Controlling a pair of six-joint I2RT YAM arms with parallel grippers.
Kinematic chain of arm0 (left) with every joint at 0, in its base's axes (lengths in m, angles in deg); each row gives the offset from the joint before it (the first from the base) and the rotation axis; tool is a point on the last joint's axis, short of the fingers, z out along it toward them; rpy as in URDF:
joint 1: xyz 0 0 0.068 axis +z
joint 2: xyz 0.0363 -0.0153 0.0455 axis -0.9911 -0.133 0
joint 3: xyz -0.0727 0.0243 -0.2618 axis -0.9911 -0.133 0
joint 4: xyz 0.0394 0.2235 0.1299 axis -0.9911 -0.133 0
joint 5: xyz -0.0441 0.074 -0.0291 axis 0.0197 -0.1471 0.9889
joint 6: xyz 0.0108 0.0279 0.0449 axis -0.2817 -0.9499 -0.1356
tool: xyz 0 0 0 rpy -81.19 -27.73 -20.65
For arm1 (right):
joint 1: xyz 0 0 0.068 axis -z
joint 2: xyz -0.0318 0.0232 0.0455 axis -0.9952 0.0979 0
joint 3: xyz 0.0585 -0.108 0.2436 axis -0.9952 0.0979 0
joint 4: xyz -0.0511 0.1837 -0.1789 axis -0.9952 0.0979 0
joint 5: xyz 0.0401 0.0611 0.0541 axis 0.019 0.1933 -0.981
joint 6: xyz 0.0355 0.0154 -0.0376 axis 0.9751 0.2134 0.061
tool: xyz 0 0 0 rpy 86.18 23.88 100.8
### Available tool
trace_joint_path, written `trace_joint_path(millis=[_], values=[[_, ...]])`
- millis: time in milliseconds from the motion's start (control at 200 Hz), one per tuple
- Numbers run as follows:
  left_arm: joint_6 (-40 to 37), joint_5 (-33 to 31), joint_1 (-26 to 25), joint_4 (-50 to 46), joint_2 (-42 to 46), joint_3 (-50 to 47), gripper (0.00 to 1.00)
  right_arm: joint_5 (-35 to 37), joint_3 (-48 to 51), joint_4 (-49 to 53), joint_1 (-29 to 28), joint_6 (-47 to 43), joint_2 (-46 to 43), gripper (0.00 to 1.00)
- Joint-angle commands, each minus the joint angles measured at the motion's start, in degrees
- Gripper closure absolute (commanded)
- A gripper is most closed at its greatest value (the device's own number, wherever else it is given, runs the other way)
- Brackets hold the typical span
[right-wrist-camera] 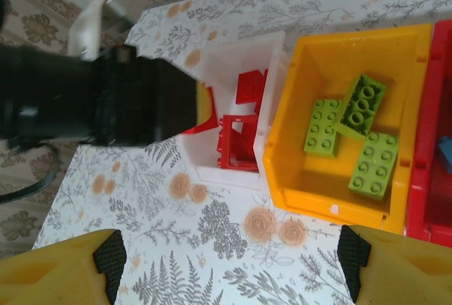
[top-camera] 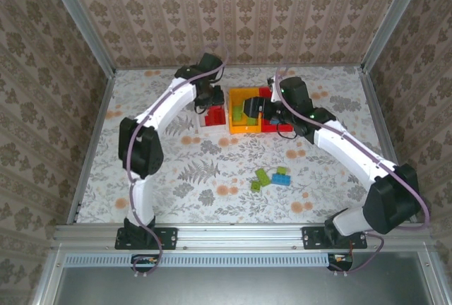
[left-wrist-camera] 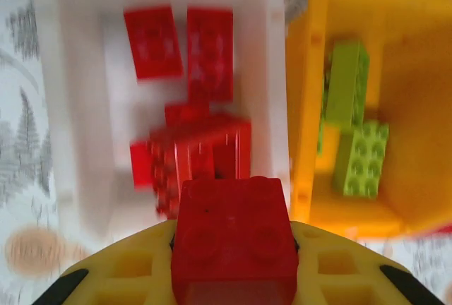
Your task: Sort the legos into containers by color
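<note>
The left fingers (left-wrist-camera: pixel 120 270) pinched a red brick (left-wrist-camera: pixel 233 238) just above the white bin (left-wrist-camera: pixel 275 72), at 9 o'clock of the orange-yellow bin (right-wrist-camera: pixel 282 142), so I judged the drop came next, needing only that they spread, while the right fingers (right-wrist-camera: pixel 63 270) hung spread and empty.

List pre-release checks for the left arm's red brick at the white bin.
1. Left gripper clamped on red brick: ok.
2. Brick above white bin: ok.
3. Bin holds red bricks alone: ok.
4. Right gripper open, empty: ok.
5. Table sorted: not ok, green bricks and blue brick lie loose.
</note>
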Motion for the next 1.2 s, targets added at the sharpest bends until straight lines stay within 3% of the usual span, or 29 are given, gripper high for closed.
trace_joint_path(millis=[0, 335, 420, 525, 745, 930, 1195], values=[[-3.1, -3.2, 2.1, -2.2, -5.0, 7.2, 0.77, -0.4, -2.6, 0.9, 0.4, 1.9, 1.5, 0.18], [-2.4, -2.2, 4.1, -3.3, -14.4, 14.0, 0.67, -1.7, -3.0, 6.8, 0.7, 1.8, 2.7, 0.19], [-2.2, -1.7, 3.9, -3.8, -14.1, 13.7, 0.53, -1.0, -3.1, 9.5, 0.8, 1.4, 2.7, 0.19], [-2.3, -1.7, 3.7, -4.1, -12.8, 13.4, 0.43, 0.8, -2.6, 13.9, 1.1, 0.9, 2.2, 0.21], [-2.5, -1.7, 2.6, -3.0, -6.3, 10.2, 0.37, 7.1, 1.1, 25.7, 1.2, 2.0, -1.7, 0.25], [-4.7, -0.4, -0.4, 3.2, 5.3, -0.9, 0.31, 9.9, 4.7, 37.3, 1.2, 6.3, -2.2, 0.24], [-10.7, 14.5, -8.7, 21.0, 28.1, -30.3, 0.28, 7.0, 11.7, 34.5, 1.1, 10.5, 1.3, 0.22]])
